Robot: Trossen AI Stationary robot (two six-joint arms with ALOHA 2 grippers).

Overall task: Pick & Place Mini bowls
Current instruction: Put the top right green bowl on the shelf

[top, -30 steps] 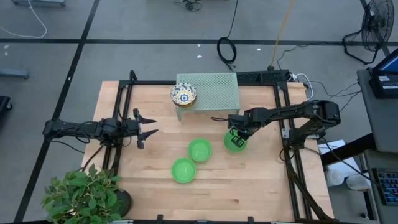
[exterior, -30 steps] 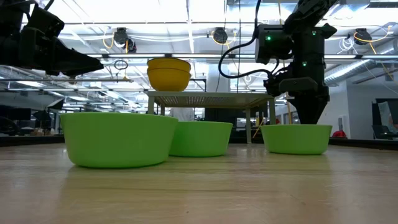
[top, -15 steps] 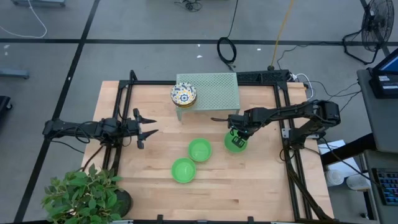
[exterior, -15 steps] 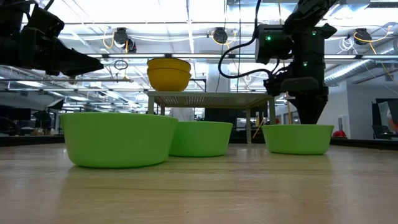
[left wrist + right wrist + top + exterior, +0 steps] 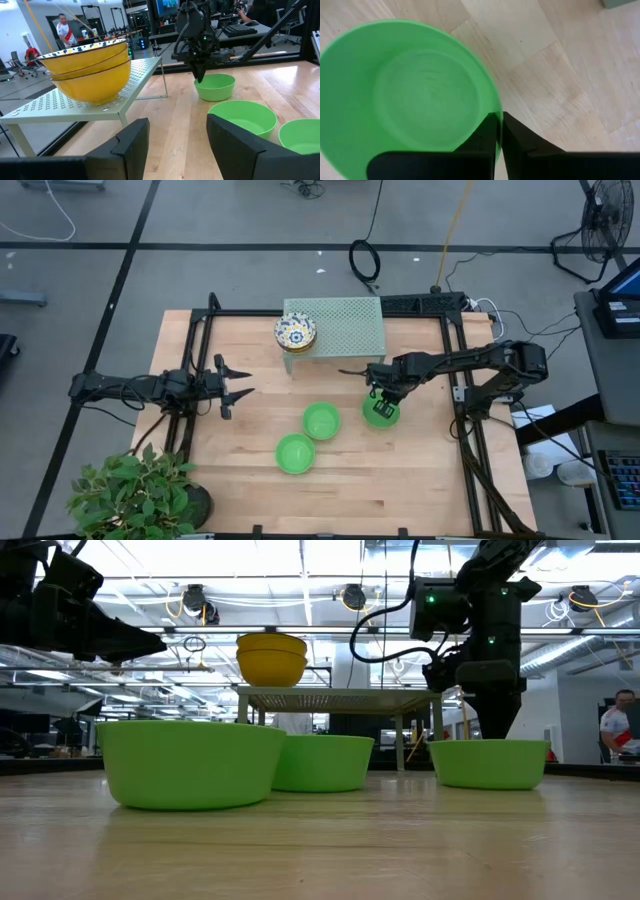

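Right gripper (image 5: 380, 409) jaws clamped on green bowl (image 5: 378, 411) rim; left gripper (image 5: 238, 388) jaws apart, idle at table's left.

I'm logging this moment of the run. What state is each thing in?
Right end effector: shut on the rim of the rightmost green bowl.
Left end effector: open, empty, waiting at the table's left.
Other two green bowls: upright on the table.
Patterned bowls: stacked on the mesh rack.
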